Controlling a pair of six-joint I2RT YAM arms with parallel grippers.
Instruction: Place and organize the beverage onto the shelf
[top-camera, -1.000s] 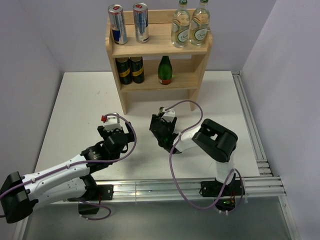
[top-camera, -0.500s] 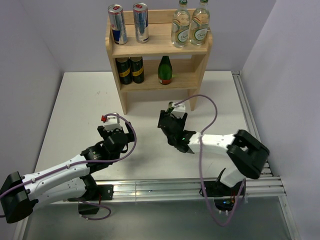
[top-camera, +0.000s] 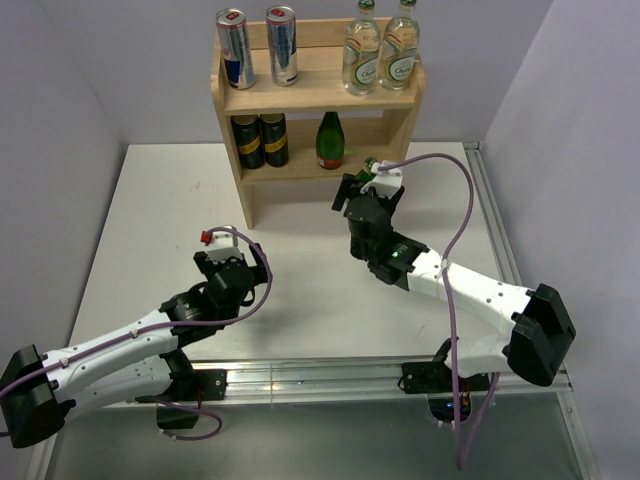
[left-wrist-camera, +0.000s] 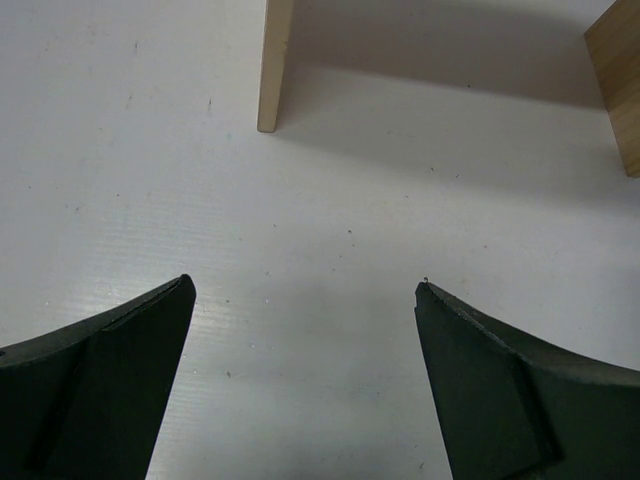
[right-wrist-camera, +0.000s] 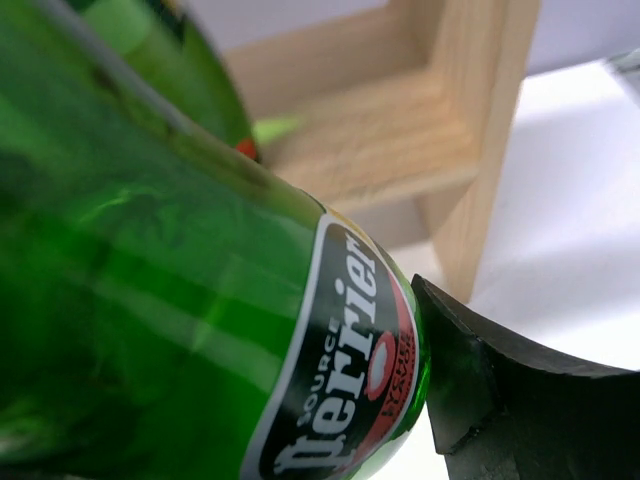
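At the far side of the white table (top-camera: 160, 200) stands a light wood shelf (top-camera: 320, 101) with two levels. On its top level are two silver-and-blue cans (top-camera: 235, 48) on the left and two clear glass bottles (top-camera: 361, 50) with pale labels on the right. On the lower level, two short dark drinks with gold labels (top-camera: 248, 140) stand on the left, and one green bottle (top-camera: 330, 140) stands upright near the middle. The right gripper (top-camera: 367, 190) is squeezed around a green Perrier bottle (right-wrist-camera: 200, 300), just in front of the right end of the lower level. This bottle is shiny dark green glass. Its label (right-wrist-camera: 340, 400) has big white letters and some red. The left gripper (left-wrist-camera: 305, 290) is wide open with nothing in it, low over the table, nearer than the shelf.
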